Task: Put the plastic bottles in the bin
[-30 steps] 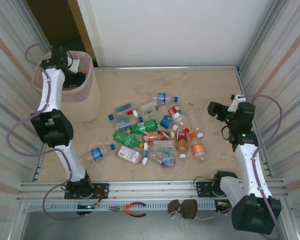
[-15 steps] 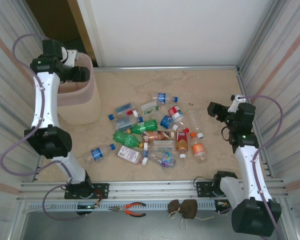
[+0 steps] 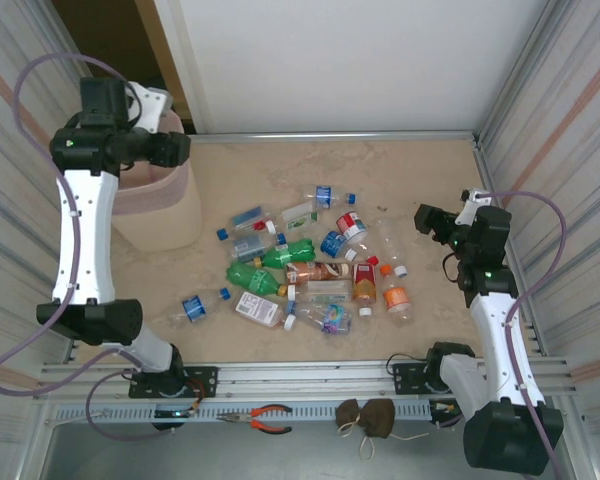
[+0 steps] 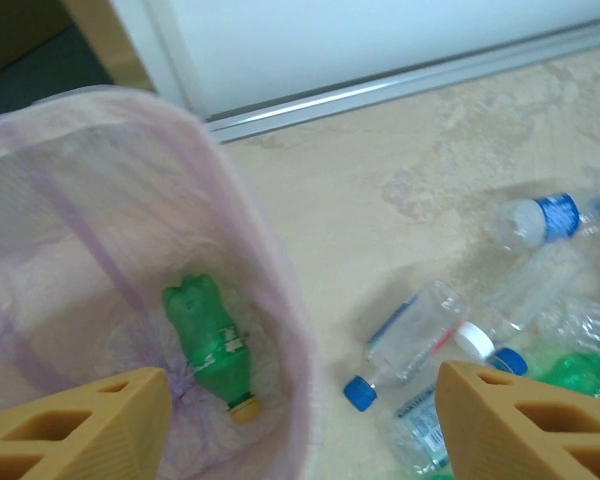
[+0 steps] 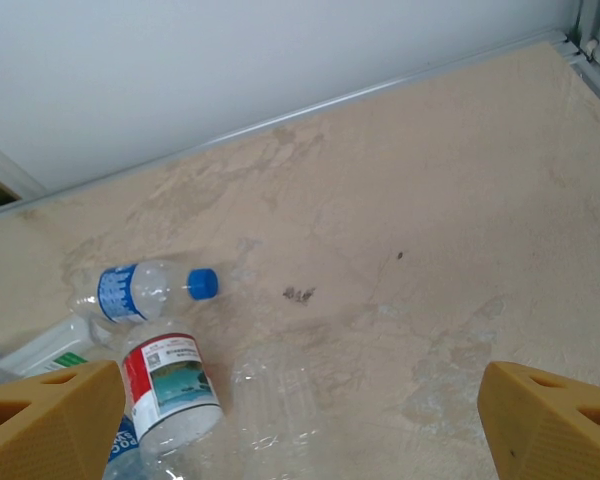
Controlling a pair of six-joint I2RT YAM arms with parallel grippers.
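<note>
My left gripper [image 4: 300, 405] hangs spread and empty over the bin [image 4: 280, 260] at the tabletop's far-left corner, one green bottle [image 4: 208, 342] inside. My right gripper [image 5: 300, 410] gapes empty too. The other bottles [image 3: 310, 270], heaped mid-tabletop, look light, squashy and slick; I'd pinch across a label.

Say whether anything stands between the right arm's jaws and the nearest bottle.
Nothing visible does. The right gripper hangs open, and only tabletop lies between it and the clear bottle.
</note>
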